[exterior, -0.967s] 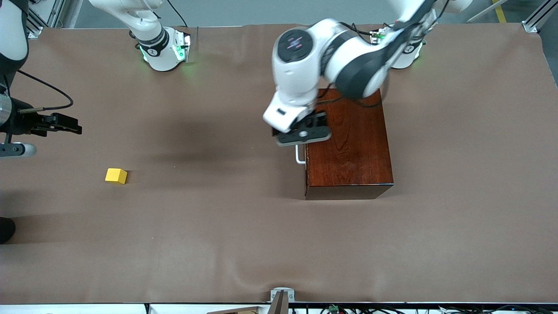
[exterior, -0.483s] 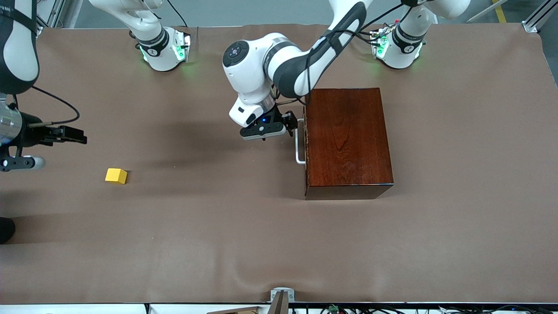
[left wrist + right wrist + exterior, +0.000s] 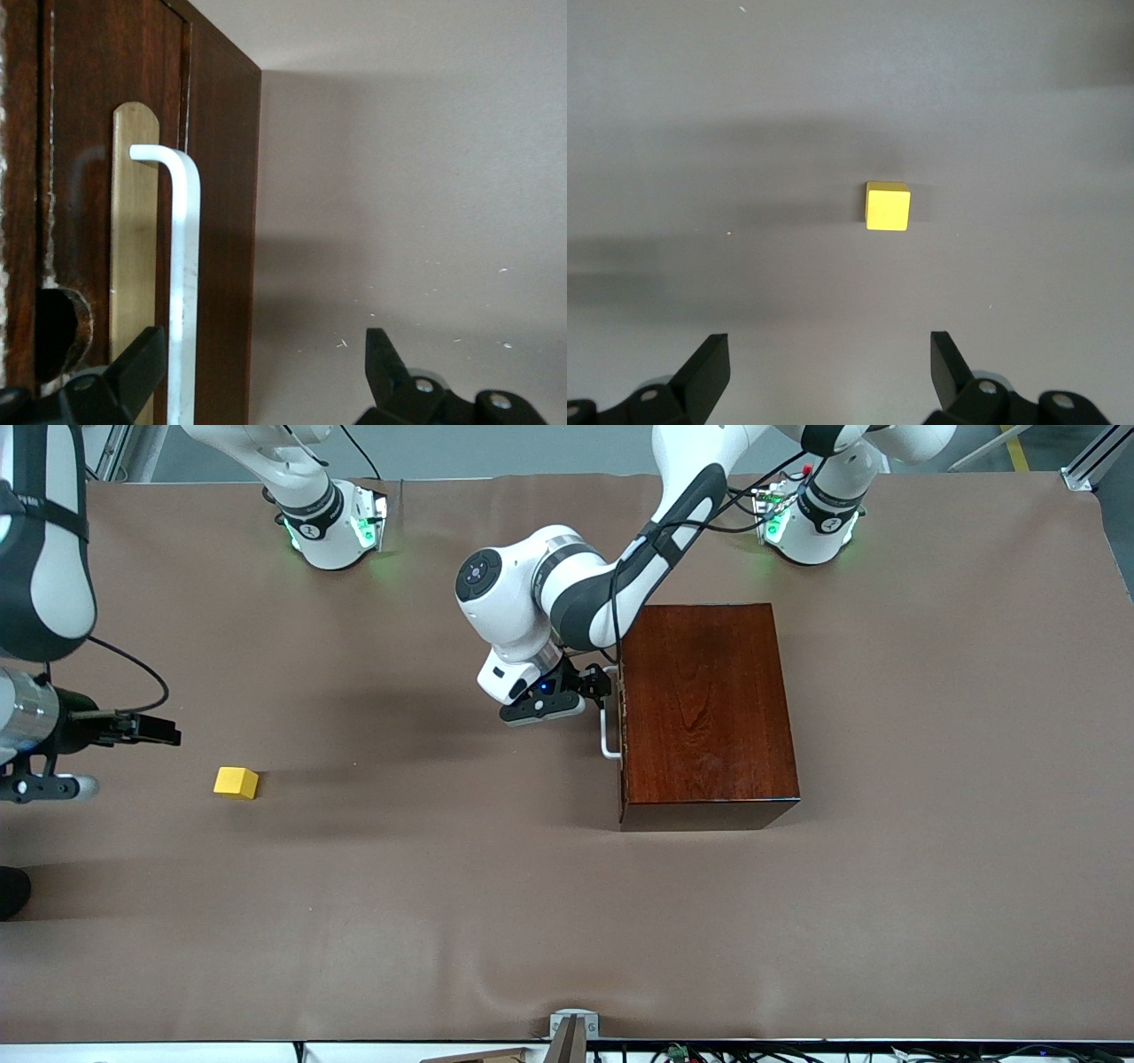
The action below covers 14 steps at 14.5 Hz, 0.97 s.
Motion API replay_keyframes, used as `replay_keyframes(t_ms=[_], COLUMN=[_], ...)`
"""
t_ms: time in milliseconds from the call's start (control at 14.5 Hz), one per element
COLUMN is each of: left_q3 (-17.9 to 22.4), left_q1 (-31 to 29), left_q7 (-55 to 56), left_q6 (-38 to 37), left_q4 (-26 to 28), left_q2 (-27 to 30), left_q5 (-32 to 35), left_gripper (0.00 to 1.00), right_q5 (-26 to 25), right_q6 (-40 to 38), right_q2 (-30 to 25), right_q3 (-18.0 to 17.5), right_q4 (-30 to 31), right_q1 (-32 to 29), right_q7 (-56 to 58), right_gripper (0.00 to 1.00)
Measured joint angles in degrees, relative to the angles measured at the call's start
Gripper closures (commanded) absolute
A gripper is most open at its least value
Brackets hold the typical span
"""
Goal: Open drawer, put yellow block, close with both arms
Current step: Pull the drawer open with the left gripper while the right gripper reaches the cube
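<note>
The dark reddish-brown box (image 3: 704,708) stands mid-table with its drawer shut. The drawer's white bar handle (image 3: 608,731) faces the right arm's end of the table. My left gripper (image 3: 595,691) is low in front of the drawer, open. In the left wrist view the handle (image 3: 184,283) stands between the open jaws of my left gripper (image 3: 263,372), close to one finger (image 3: 133,372), and no contact shows. The yellow block (image 3: 236,782) lies on the mat toward the right arm's end. My right gripper (image 3: 155,731) hovers open over the mat beside it. The block (image 3: 888,205) shows ahead of my open right gripper (image 3: 830,372).
A brown mat (image 3: 443,886) covers the whole table. A pale wood strip (image 3: 135,248) and a round hole (image 3: 58,328) show on the drawer front under the handle. A small metal bracket (image 3: 573,1027) sits at the table edge nearest the front camera.
My left arm has swung off the box top and come down in front of the drawer, bringing its gripper to the handle. My right gripper has crept closer to the yellow block.
</note>
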<state>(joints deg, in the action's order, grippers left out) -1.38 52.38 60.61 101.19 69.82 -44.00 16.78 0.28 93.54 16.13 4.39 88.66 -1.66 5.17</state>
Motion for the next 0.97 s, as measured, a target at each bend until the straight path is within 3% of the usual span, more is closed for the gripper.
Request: replay_keyframes(t_ms=[691, 967], left_q3=[0.14, 0.16], left_q1=[-0.01, 0.00], left_q7=[-1.64, 0.18], left_q6=[-0.42, 2.65], left_q4=[0.56, 0.47], left_q2=[-2.46, -2.47], left_q5=[0.04, -0.12], left_gripper=[0.00, 0.00], right_q5=[0.01, 0.01], right_q6=[12.66, 19.49], right_q2=[1.49, 2.89], right_q3=[0.00, 0.01], right_q4=[8.90, 13.41], right_q1=[-1.36, -2.27], right_q7=[-0.33, -0.33], right_gripper=[0.00, 0.00])
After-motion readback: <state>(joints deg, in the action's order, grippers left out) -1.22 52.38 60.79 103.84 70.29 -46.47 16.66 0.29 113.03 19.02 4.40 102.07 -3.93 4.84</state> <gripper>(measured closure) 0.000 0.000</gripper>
